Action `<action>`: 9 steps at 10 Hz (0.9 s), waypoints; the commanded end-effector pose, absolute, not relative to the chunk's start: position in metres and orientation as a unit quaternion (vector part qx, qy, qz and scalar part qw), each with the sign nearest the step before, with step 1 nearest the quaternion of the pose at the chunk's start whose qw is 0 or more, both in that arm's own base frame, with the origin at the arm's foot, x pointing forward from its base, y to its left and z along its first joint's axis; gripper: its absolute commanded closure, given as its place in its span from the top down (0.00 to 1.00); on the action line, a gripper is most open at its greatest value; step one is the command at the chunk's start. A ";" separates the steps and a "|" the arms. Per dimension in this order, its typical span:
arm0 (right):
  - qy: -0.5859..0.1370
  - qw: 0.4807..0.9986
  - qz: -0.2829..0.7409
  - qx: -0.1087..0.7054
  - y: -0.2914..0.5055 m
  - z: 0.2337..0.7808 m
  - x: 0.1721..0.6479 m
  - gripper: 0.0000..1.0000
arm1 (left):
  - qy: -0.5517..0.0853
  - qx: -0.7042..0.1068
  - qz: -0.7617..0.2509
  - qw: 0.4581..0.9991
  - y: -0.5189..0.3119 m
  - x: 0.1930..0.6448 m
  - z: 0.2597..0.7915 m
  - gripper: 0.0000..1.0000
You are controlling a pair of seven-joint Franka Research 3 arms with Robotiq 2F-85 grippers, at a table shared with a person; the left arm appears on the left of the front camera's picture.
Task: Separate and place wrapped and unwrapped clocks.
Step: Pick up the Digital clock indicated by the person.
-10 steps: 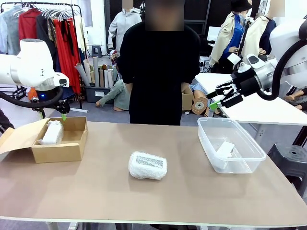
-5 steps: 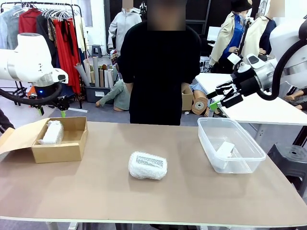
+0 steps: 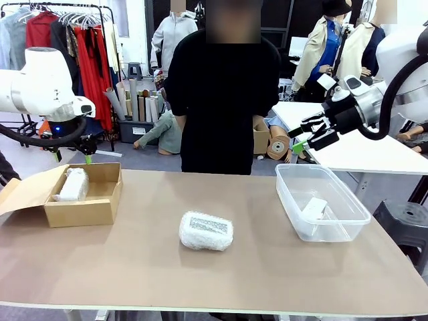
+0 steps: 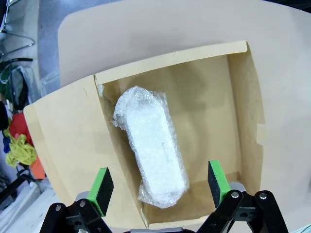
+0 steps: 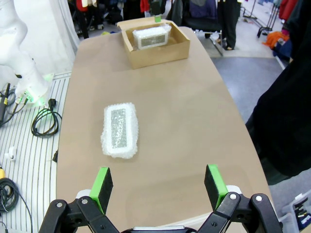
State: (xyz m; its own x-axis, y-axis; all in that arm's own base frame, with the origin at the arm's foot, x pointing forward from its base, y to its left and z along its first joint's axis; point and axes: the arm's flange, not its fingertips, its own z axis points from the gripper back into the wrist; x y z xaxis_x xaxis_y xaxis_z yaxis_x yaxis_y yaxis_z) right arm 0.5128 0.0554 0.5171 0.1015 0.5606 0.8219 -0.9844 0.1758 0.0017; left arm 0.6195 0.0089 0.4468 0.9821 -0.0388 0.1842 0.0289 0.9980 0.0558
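A tan table (image 3: 134, 267) spans the scene, and a person (image 3: 221, 100) in black stands at its far side. An open cardboard box (image 3: 83, 212) sits at the robot's left end and a clear plastic tub (image 3: 332, 238) at the right end. One wrapped clock (image 3: 206, 231) lies alone mid-table, between box and tub, with its grey face up. A second wrapped clock (image 4: 153, 153) lies lengthwise inside the box against one wall. The bare white clock (image 3: 314, 208) rests in the tub. The left arm's fingers (image 4: 103, 190) hang spread wide above the box, clear of the bundle. The right arm's fingers (image 5: 102, 188) are spread too, holding nothing, raised above the tub's far edge.
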 end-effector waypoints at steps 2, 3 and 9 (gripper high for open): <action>-0.360 0.683 0.563 0.294 0.059 0.518 0.514 1.00 | -0.097 0.027 -0.018 0.995 0.009 0.620 0.448 1.00; -0.360 0.683 0.563 0.294 0.059 0.518 0.514 1.00 | -0.097 0.027 -0.018 0.995 0.009 0.620 0.448 1.00; -0.360 0.683 0.563 0.294 0.059 0.518 0.514 1.00 | -0.045 -0.136 -0.236 0.961 -0.039 0.570 0.510 1.00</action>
State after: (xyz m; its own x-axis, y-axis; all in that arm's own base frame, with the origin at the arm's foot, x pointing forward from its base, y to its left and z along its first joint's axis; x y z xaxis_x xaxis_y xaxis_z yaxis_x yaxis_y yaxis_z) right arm 0.5128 0.0556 0.5171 0.1013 0.5607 0.8218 -0.9845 0.1753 0.0018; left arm 0.5794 -0.0518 0.5052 0.9061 -0.3838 0.1778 0.4113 0.8977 -0.1580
